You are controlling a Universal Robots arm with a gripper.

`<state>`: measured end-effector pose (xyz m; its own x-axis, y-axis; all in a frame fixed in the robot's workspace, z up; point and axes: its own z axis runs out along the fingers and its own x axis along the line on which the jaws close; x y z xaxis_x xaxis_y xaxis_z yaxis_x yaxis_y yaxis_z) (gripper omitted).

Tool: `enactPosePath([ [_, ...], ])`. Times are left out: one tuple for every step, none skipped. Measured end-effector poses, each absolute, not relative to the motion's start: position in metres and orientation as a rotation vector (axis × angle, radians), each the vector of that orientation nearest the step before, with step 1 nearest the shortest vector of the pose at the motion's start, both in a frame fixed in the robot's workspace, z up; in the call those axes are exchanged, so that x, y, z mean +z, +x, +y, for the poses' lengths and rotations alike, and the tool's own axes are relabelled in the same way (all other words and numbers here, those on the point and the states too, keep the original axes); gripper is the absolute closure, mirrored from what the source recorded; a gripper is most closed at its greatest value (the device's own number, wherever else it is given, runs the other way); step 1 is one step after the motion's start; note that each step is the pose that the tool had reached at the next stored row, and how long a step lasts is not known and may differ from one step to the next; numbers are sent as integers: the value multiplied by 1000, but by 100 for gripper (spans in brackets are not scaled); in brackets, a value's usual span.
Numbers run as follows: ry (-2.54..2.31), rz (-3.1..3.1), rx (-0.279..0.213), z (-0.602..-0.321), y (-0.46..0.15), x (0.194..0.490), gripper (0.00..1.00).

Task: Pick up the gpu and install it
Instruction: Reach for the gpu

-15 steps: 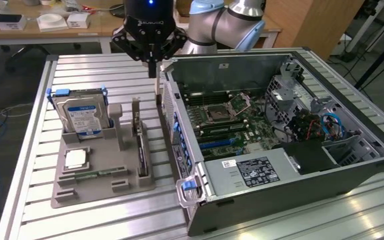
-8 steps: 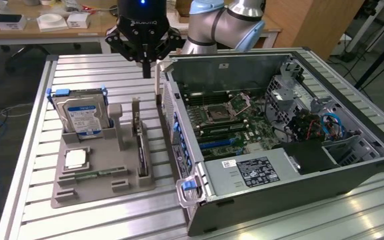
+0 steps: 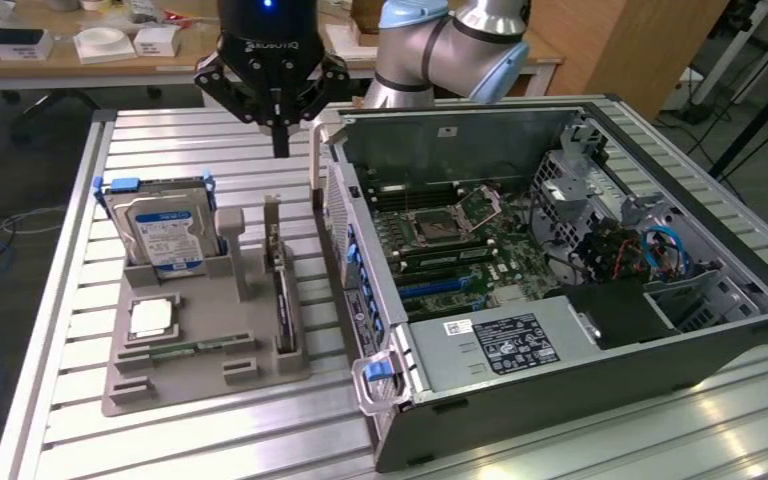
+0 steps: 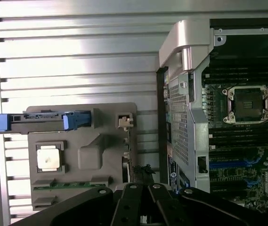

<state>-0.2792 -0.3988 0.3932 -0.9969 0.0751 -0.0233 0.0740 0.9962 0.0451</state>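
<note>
Nearest us, the grey moulded plastic tray [image 3: 157, 385] held the thin dark gpu card [image 3: 283, 300] upright on edge in its slot, just beside the open black computer case [image 3: 598, 370]. Farther back, the black gripper [image 3: 279, 148] hung over the slatted metal table [image 3: 64, 250], its fingers pressed together on nothing.

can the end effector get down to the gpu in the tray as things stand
Probably yes: the gpu stands on edge in the grey tray, top edge bare, and the shut end effector hangs above it with nothing between. Hard drive and computer case stand clear.
</note>
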Motion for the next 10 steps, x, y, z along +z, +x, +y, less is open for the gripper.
enactPosePath([
  [116, 3114, 69, -399, -281, 393, 89],
  [116, 3114, 69, -399, -282, 393, 89],
  [116, 3114, 69, -399, -283, 393, 89],
  [116, 3114, 69, -399, -285, 393, 89],
  [116, 3114, 69, -399, -286, 393, 89],
  [116, 3114, 69, -399, -287, 393, 89],
  [116, 3114, 69, -399, -288, 393, 89],
  [116, 3114, 69, -399, -289, 393, 89],
  [116, 3114, 69, -399, -290, 393, 89],
  [116, 3114, 69, -399, -292, 393, 89],
])
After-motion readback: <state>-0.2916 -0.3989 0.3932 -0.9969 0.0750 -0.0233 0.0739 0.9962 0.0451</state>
